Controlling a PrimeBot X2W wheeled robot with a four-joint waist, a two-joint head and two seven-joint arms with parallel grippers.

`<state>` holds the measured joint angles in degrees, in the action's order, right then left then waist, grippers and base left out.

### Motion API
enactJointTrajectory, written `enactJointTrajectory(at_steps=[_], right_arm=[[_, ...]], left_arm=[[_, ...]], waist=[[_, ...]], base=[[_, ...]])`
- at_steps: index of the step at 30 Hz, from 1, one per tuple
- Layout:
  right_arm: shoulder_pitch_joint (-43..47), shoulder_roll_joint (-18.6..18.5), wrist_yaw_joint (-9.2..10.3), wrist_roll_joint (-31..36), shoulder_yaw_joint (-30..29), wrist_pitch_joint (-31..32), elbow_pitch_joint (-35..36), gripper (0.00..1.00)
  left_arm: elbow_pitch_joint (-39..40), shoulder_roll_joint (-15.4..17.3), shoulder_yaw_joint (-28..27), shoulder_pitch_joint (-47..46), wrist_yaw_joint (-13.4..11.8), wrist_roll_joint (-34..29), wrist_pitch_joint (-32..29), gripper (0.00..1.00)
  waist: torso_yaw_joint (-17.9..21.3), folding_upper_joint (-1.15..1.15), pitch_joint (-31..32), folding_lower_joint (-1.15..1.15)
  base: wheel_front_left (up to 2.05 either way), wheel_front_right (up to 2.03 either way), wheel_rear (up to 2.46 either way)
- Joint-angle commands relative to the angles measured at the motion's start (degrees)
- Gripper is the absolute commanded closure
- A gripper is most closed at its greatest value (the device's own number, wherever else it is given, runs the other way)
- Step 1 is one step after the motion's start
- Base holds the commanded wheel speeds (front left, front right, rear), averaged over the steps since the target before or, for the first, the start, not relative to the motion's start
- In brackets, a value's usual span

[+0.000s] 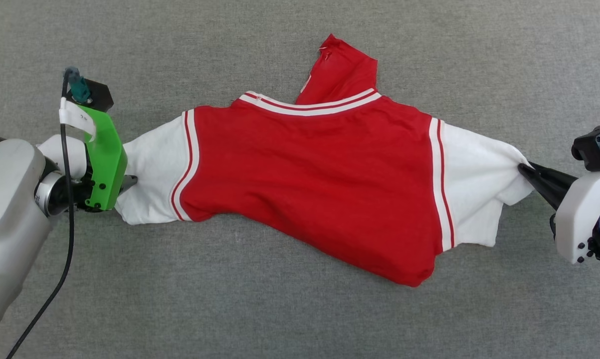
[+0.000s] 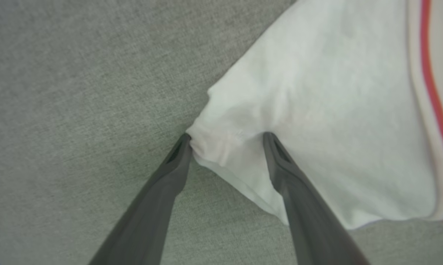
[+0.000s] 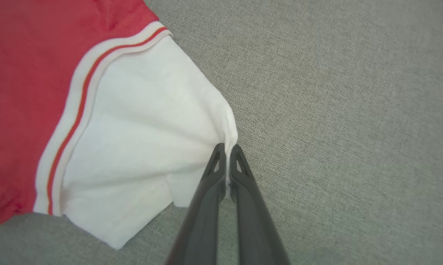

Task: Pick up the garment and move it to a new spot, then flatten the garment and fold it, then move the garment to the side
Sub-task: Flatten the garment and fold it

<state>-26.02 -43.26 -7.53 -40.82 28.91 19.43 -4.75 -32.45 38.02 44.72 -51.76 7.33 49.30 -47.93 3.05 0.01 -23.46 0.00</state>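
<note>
Across the middle of the head view, the garment (image 1: 309, 164) lies on the grey counter (image 1: 300, 309), with its sleeves toward the frame's left and right. Our right hand (image 3: 227, 147) is clamped on the right sleeve's edge. Our left hand (image 2: 227, 135) is spread apart around the other cuff. We judge we should close the left, then pull both sleeves outward evenly and low. The red body is bunched, so its hem is hidden, and a red flap above the collar is hard to read.
</note>
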Motion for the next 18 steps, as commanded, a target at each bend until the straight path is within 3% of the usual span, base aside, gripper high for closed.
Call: enactJointTrajectory(at_steps=[1,12,18], right_arm=[[-0.86,0.19,0.04,0.21,0.04,0.09,0.00,1.00],[-1.16,0.52,0.04,1.63,-2.80,-7.05,-0.78,1.00],[-1.57,-0.22,0.04,1.67,-6.06,-10.03,1.14,1.00]], left_arm=[[-1.56,-1.29,2.22,2.03,0.15,0.81,0.47,1.00],[4.89,2.09,4.92,-1.67,0.15,-3.05,20.86,1.00],[12.33,4.38,3.52,-4.15,-0.20,-5.56,27.93,1.00]], waist=[[-0.02,-0.01,0.16,0.00],[-1.75,-0.01,6.82,0.00],[-2.78,-0.01,9.95,0.00]], base=[[0.00,0.00,0.00],[0.00,0.00,0.00],[0.00,0.00,0.00]])
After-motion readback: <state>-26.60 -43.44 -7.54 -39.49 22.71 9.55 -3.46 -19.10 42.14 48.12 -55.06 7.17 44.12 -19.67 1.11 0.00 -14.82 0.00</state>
